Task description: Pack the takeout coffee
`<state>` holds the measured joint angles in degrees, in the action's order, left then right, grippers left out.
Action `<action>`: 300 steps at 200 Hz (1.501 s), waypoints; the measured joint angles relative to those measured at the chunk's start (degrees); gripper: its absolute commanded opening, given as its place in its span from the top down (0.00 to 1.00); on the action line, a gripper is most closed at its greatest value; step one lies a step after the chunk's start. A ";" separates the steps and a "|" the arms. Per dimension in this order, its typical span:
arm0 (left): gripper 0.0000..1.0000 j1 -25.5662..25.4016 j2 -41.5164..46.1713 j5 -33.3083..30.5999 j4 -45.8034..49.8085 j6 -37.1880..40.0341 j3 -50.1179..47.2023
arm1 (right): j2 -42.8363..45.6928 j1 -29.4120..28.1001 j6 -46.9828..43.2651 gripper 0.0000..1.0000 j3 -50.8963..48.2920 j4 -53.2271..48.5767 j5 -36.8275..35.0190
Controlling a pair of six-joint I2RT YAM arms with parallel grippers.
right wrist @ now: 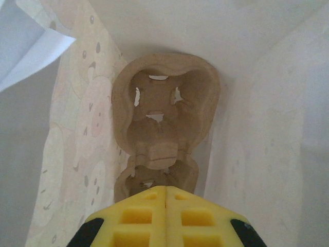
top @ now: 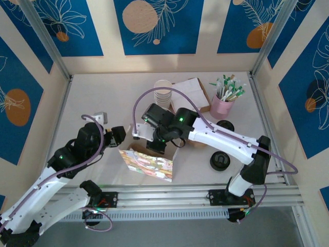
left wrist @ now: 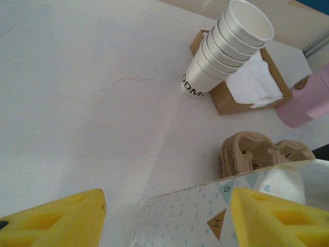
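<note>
A patterned paper bag [top: 149,164] stands open at the front middle of the table. My right gripper [top: 162,145] reaches down into it. In the right wrist view the right gripper [right wrist: 165,189] is shut on the near wall of a brown pulp cup carrier [right wrist: 164,103], which sits between the bag's walls [right wrist: 77,128]. My left gripper [top: 119,135] hovers open at the bag's left top corner. In the left wrist view the bag's dotted side [left wrist: 185,216] lies between the yellow fingers of the left gripper [left wrist: 165,198], with no contact visible.
A stack of white paper cups [top: 163,91] [left wrist: 231,46] stands at the back beside a cardboard napkin box [top: 193,92] [left wrist: 252,85]. A pink cup of stirrers [top: 222,105] is back right. Two black lids [top: 219,161] lie to the right. More pulp carriers [left wrist: 247,152] sit behind the bag.
</note>
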<state>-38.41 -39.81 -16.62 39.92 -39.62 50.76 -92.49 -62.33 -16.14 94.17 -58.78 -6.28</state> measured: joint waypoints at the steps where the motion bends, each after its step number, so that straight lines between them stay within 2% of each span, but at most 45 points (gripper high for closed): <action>1: 0.36 0.02 0.00 0.02 0.02 -0.15 -0.09 | 0.00 -0.07 0.02 1.00 0.00 0.02 -0.09; 59: 0.36 0.17 0.61 0.37 -0.44 -2.36 -2.62 | -2.19 -0.66 0.04 1.00 -0.11 0.26 -2.91; 228: 0.37 0.70 1.88 0.59 -0.83 -4.22 -3.72 | -2.95 -0.57 1.88 1.00 -5.86 2.01 -2.60; 300: 0.39 0.81 10.05 -5.14 1.99 -7.15 -4.87 | -7.06 -0.55 3.48 1.00 -5.86 6.75 -1.03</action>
<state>-37.60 -29.76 -21.76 41.91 -46.76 45.89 -99.55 -62.87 -12.67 88.31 -52.03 -7.31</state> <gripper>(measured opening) 0.614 0.066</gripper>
